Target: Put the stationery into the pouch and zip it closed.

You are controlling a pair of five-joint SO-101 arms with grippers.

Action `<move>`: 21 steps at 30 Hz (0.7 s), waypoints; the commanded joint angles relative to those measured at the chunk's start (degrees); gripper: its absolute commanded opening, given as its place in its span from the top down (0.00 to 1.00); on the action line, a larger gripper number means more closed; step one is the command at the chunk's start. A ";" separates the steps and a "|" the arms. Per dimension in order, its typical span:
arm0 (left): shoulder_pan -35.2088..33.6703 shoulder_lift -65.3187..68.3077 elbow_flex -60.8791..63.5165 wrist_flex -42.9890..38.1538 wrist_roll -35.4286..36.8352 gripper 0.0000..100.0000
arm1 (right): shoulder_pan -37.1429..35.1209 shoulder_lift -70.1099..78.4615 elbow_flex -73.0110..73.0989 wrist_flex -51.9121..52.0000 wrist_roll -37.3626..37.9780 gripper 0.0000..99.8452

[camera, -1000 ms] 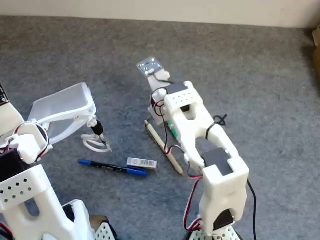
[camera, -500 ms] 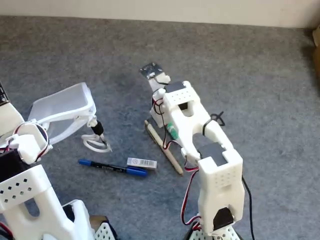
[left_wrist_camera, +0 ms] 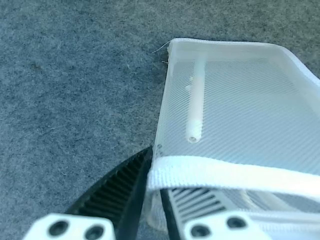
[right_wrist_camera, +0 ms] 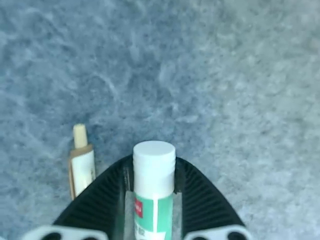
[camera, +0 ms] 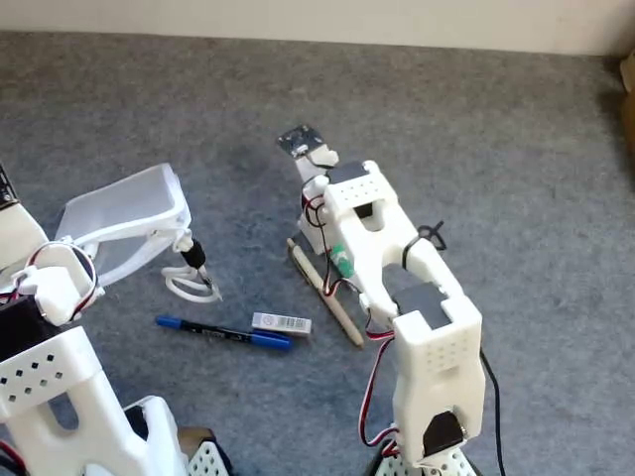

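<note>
L gripper (left_wrist_camera: 155,167) clamped on pouch (left_wrist_camera: 240,110) at its open edge, fingers narrow w/ the white fabric strip between them. Pouch tilted up off carpet (camera: 516,149), on left side. R gripper (right_wrist_camera: 154,162) pinching glue stick (right_wrist_camera: 154,197) betw. both fingers, white cap sticking out past tips, low over carpet near centre. Just beside it: beige click pen, flat on carpet. Betw. the arms, apart from pouch: blue pen (camera: 223,333), eraser (camera: 281,322) just beside pen's capped end.
</note>
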 commanded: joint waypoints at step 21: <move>-0.57 -0.22 -1.80 -1.14 0.44 0.99 | -6.46 -25.10 10.15 3.82 0.53 1.00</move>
